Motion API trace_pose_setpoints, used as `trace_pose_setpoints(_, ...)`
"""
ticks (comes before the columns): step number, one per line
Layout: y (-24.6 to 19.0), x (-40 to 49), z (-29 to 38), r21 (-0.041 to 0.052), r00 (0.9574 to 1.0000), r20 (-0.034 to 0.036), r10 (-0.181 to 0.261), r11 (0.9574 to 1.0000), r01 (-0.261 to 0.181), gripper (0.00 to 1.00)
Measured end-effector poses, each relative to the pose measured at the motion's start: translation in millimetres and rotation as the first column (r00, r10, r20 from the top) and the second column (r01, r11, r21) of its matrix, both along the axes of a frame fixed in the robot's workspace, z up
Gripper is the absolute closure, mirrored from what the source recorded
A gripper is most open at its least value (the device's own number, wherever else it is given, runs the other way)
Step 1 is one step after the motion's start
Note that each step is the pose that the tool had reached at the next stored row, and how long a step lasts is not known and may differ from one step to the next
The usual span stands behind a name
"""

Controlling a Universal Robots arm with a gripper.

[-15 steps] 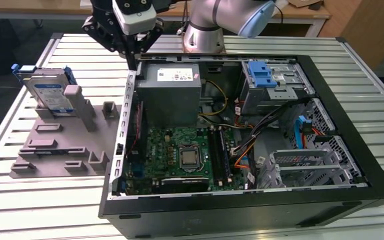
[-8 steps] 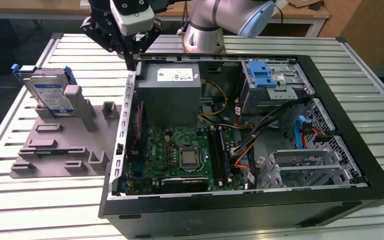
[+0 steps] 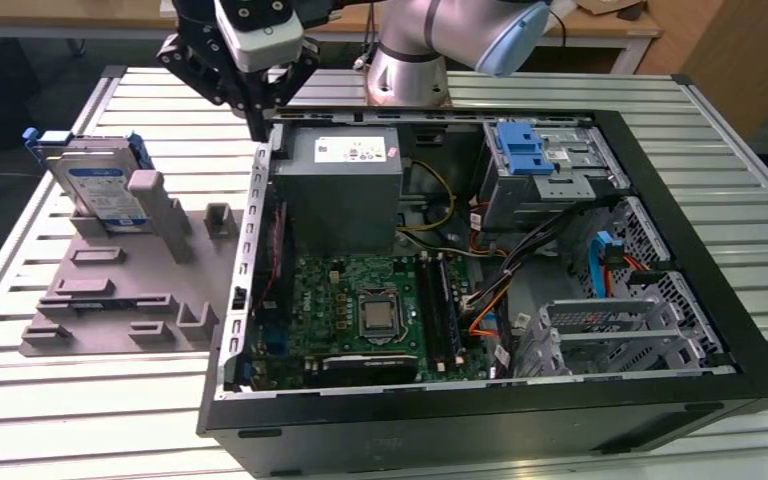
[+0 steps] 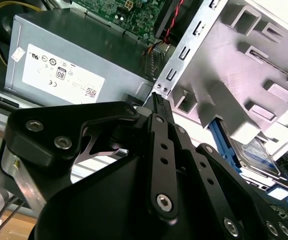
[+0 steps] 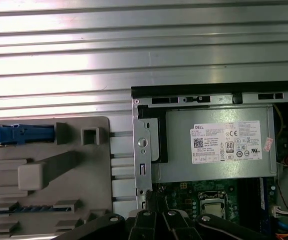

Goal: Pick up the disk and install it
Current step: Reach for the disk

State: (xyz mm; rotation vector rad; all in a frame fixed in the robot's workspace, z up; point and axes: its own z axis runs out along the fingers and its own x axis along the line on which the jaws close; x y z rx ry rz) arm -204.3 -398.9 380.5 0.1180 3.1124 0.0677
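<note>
In the exterior view my pincer [image 3: 256, 120] hangs over the far corner of the open computer case [image 3: 491, 412], above the wall on the exterior view's left and just beside the grey power supply [image 3: 337, 190]. My fingers are drawn together to a point and there is nothing between them. The disk [image 3: 97, 185] stands on edge in a slot at the far end of a grey holder plate [image 3: 104, 300]. This plate lies on the slatted metal table [image 3: 37, 400] at the exterior view's left of the case. The disk's blue frame runs along its top edge and its label faces the camera. It is well apart from my pincer. Inside the case I see the green motherboard [image 3: 357, 310] and a drive cage with a blue latch [image 3: 524, 150] at the far side.

In the second wrist view my black pincer [image 4: 156, 100] is clenched, its tips meeting near the case's metal wall. The power supply [image 4: 74, 65] with its white sticker lies on one side of that wall. The holder plate [image 4: 243, 60] lies on the other, with the disk [image 4: 256, 152] in its slot, blue frame showing.

In the first wrist view I look straight down. The disk [image 5: 24, 134] shows as a narrow blue edge in the holder plate [image 5: 101, 165], which lies on the table [image 5: 134, 50] beside the case. The power supply [image 5: 213, 145] sits in the case corner.
</note>
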Motion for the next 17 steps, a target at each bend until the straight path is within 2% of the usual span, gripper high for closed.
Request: trace_pose_setpoints(17,1.2,-8.8,-1.4,0.0000,1.0000,0.0000,0.000,1.0000,0.000,0.89)
